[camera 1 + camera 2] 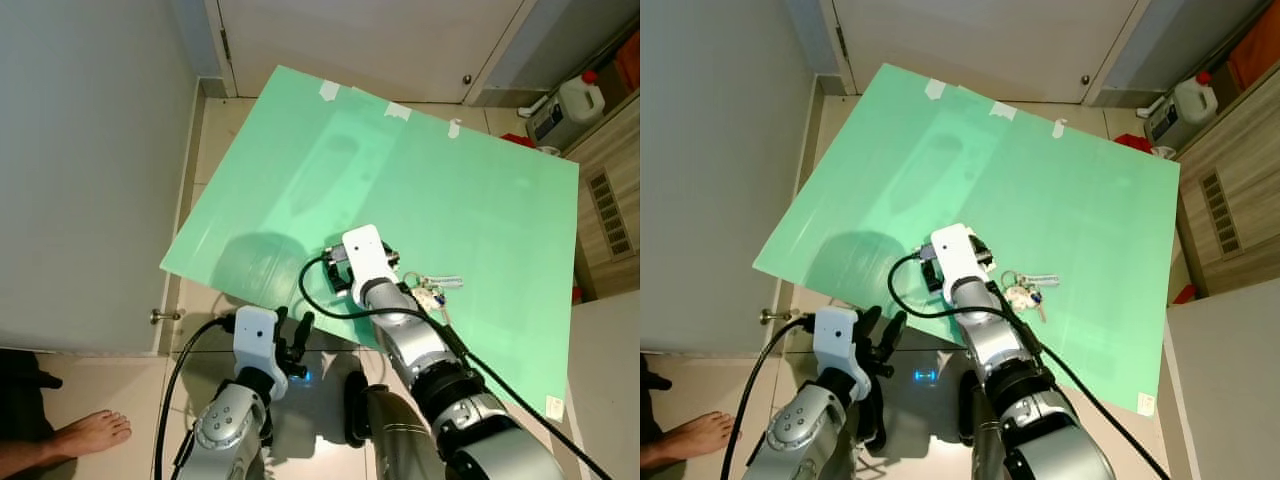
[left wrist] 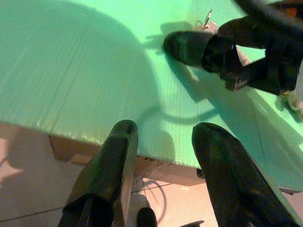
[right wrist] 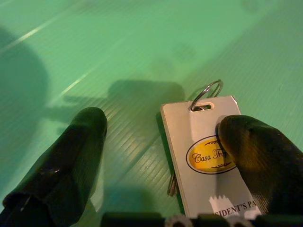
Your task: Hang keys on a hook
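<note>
Floor: pale glossy tiles (image 1: pixel 225 130), with a grey wall on the left and a closed door at the far side.
Green sheet: a large green corrugated sheet (image 1: pixel 400 170) lies flat above the floor as a table top, taped down at its far edge; its near left edge rests on a strip of cardboard in the left wrist view.
Right arm: silver, reaching forward over the near part of the sheet, a black cable looping beside it.
Left arm: silver, held at about table height just off the sheet's near left edge.
Person: a bare foot (image 1: pixel 90 432) on the tiles at the near left.
Jug: a white jug with a red cap (image 1: pixel 580 98) at the far right, off the sheet.
Right end effector (image 3: pixel 163 142): released, fingers spread apart and low over the sheet; one fingertip (image 3: pixel 255 151) overlaps the edge of the key tag.
Left end effector (image 2: pixel 163 156): released, fingers apart, grasping nothing.
Keys (image 1: pixel 432 292): a bunch lying on the sheet just right of the right wrist; a separate white card tag (image 3: pixel 213 156) on a metal ring lies under the right gripper.
</note>
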### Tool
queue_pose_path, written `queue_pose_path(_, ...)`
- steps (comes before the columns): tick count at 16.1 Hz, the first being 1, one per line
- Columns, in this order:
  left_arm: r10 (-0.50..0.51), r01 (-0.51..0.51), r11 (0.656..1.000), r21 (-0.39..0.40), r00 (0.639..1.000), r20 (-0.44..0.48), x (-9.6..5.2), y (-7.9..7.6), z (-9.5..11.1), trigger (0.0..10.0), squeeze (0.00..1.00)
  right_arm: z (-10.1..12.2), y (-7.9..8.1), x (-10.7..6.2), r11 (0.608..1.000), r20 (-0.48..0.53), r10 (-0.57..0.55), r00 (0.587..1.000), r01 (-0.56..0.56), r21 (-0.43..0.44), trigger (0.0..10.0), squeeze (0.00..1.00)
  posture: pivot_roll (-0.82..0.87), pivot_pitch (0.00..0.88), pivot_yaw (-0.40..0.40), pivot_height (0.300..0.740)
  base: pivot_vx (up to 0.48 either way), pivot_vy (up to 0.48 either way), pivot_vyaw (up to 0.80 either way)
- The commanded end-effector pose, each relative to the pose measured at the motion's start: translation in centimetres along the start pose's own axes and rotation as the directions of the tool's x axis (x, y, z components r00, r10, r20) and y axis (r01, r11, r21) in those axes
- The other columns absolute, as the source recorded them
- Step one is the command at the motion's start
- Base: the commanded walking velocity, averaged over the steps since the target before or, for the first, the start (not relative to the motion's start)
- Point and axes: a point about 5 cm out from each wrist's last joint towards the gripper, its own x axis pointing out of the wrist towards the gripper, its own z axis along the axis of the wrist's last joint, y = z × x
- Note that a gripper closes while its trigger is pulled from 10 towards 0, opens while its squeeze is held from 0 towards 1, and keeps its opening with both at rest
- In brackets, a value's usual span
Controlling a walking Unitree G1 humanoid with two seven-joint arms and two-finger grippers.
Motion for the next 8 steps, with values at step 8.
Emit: queue_pose_path(8, 0.000, 0.000, 0.999, -0.039, 1.000, -0.009, -0.3, -0.9, -0.2, 10.0, 0.00, 0.6, -1.7, 0.2, 0.998, 0.039, -0.060, 0.997, 0.061, -0.014, 10.0, 0.00, 0.11, 0.383, -0.058, 0.740, 0.000, 0.000, 0.00)
